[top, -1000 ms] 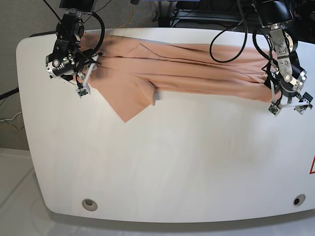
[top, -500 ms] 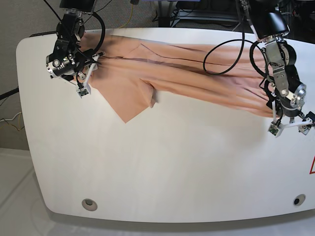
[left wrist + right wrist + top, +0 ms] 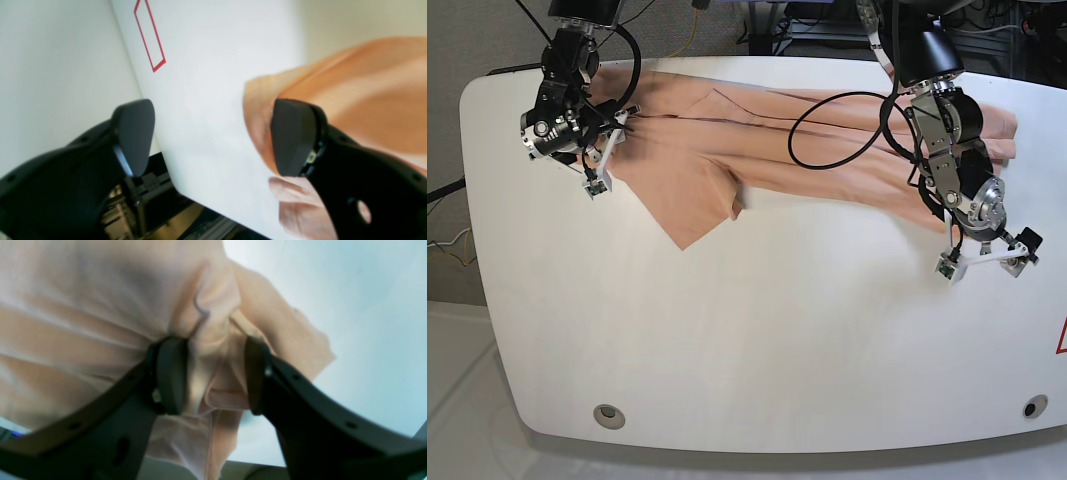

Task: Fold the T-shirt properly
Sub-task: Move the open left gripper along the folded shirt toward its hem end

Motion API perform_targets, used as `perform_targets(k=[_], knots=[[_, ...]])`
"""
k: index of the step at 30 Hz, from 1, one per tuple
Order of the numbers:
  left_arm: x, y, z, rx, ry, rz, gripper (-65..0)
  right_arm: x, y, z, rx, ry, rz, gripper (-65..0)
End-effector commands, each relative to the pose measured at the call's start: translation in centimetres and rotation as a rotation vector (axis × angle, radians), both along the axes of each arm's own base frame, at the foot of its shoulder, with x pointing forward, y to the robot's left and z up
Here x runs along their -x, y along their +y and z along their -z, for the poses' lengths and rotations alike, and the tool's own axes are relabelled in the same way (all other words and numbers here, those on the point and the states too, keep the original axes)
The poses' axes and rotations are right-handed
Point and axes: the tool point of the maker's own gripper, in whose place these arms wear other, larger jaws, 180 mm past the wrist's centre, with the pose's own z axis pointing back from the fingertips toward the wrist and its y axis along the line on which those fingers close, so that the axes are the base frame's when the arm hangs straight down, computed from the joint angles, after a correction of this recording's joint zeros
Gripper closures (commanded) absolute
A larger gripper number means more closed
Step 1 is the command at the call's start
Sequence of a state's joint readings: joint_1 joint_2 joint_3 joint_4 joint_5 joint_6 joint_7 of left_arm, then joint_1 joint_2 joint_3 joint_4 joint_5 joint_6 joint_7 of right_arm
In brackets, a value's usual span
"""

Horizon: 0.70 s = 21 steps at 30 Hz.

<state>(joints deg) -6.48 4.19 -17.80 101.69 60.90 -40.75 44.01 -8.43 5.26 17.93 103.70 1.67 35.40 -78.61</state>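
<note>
The right hand point(image 3: 213, 376) is part open around a bunched fold of the thin peach-orange cotton T-shirt point(image 3: 767, 140) at one end of the garment. The left hand point(image 3: 985, 262) hangs with its dark fingers point(image 3: 133, 133) spread wide and nothing between them, just past the shirt's other end, above the white table point(image 3: 757, 340). The shirt lies stretched in a long creased band along the table's far edge. Black cables point(image 3: 847, 130) loop over the cloth near the left arm. A red outlined mark point(image 3: 150, 36) sits on the table beyond that hand.
</note>
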Motion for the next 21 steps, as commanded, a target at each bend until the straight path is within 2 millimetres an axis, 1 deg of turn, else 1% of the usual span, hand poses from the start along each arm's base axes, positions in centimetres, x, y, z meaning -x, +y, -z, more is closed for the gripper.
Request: perform_targets(k=[1,7,18,20,21], knots=[[-0.7,-0.1,-1.5,-0.023,-0.044,-0.007,-51.1,0.5,-0.4,0.1,0.021,0.027,0.001,-27.2],[-0.5,-1.0,-0.9,-0.007,-0.032,-0.006,-51.1,0.5,-0.4,0.1,0.021,0.027,0.001,-27.2],[-0.3,-1.0,-0.7,0.004,-0.031,-0.012,-51.1,0.5,-0.4,0.1,0.021,0.027,0.001,-27.2],[-0.1,-1.0,-0.5,0.016,-0.031,-0.022,-51.1,0.5,-0.4,0.1,0.021,0.027,0.001,-27.2],[0.1,-1.2,-0.1,0.043,-0.029,-0.035,-51.1,0.5,-0.4,0.1,0.021,0.027,0.001,-27.2]])
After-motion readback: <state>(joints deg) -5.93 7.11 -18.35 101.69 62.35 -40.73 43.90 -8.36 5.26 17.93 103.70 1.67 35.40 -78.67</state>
